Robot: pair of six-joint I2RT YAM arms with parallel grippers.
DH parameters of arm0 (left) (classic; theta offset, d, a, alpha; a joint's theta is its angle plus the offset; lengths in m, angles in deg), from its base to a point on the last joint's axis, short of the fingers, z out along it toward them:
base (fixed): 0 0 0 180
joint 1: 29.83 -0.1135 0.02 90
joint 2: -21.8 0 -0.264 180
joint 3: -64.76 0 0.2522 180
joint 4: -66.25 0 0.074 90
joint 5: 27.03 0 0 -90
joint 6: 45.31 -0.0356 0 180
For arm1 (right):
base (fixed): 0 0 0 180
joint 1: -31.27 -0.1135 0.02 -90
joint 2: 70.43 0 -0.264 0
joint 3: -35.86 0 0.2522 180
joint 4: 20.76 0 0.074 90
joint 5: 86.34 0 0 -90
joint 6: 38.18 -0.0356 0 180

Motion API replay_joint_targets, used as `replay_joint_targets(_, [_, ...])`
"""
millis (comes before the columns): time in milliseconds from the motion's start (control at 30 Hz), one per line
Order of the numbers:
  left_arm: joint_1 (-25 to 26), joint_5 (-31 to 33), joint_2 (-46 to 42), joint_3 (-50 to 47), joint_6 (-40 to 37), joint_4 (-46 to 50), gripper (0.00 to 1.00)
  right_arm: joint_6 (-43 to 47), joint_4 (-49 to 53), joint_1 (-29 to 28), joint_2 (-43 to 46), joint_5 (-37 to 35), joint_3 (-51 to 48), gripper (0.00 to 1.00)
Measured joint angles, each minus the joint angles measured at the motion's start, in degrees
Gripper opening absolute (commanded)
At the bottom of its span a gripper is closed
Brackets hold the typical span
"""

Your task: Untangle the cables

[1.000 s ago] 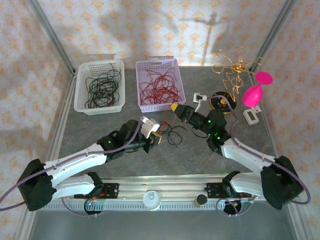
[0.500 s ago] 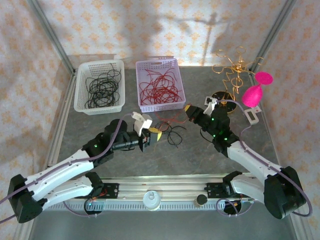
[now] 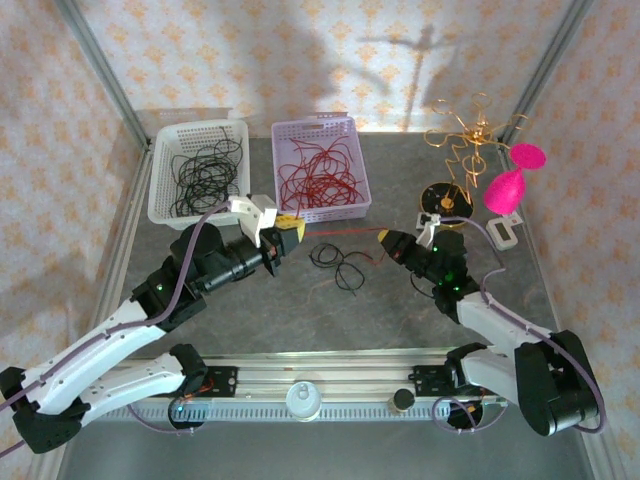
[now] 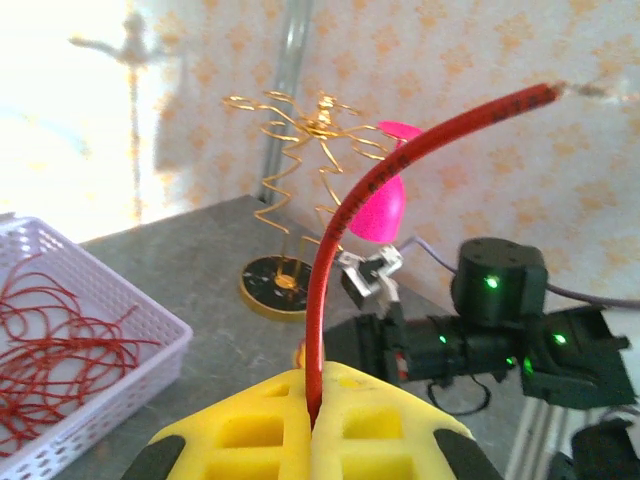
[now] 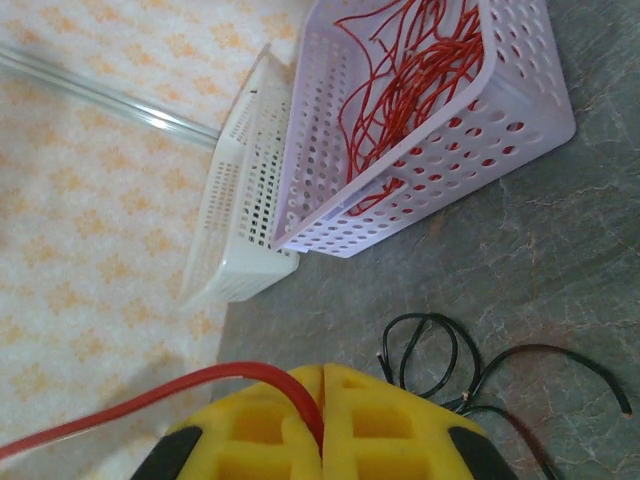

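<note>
The left gripper (image 4: 312,425) is shut tight on one end of a red cable (image 4: 335,240), which comes up from between its yellow pads (image 4: 250,430). The right gripper (image 5: 322,420) pinches the same cable farther along in the same way. Between the two grippers this cable runs almost straight and is lifted off the table (image 3: 250,310). Just under this line, toward the arm bases, the black cables (image 3: 340,262) lie in loose small loops, and I cannot tell if one of them touches the red cable. I judge the step in hand is pulling one red strand free of the pile. The next move probably calls for carrying it to the lilac basket (image 3: 312,124) just behind the left gripper, where other red cables (image 3: 320,175) lie, and for one gripper to let go. The white basket (image 3: 200,127) stands beside it, on the outer side of the left gripper. The basket wall is close to the left gripper. Behind the right gripper the gold ornament (image 3: 465,140) is near, so there is less room there. The table toward the bases gives the most open room.
</note>
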Motion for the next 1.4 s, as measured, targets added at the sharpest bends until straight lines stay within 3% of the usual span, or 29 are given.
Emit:
replay_joint_targets(233, [0.0,3.3,3.5,6.4,-2.6,0.6,0.0,11.9,3.1,-0.5,3.8,0.2,-0.4,0.0])
replay_joint_targets(500, [0.0,6.6,9.2,14.8,-2.5,1.3,0.0,22.1,3.4,-6.4,7.1,-4.8,-2.9,0.02])
replay_joint_targets(700, [0.0,10.4,15.3,23.0,-2.3,2.3,0.0,27.6,2.2,-15.1,6.5,-12.9,-3.1,0.02])
replay_joint_targets(867, [-0.2,13.9,20.0,28.6,-2.4,3.4,0.0,31.0,-0.7,-17.9,5.3,-19.3,-3.1,0.03])
replay_joint_targets(1033, [-2.5,16.1,24.4,33.2,-2.5,4.5,0.0,33.6,-3.0,-20.3,4.1,-23.2,-3.1,0.05])
replay_joint_targets(1400, [-8.9,14.1,31.0,38.9,-1.8,4.9,0.0,36.9,-4.3,-23.9,2.0,-28.9,-3.2,0.08])
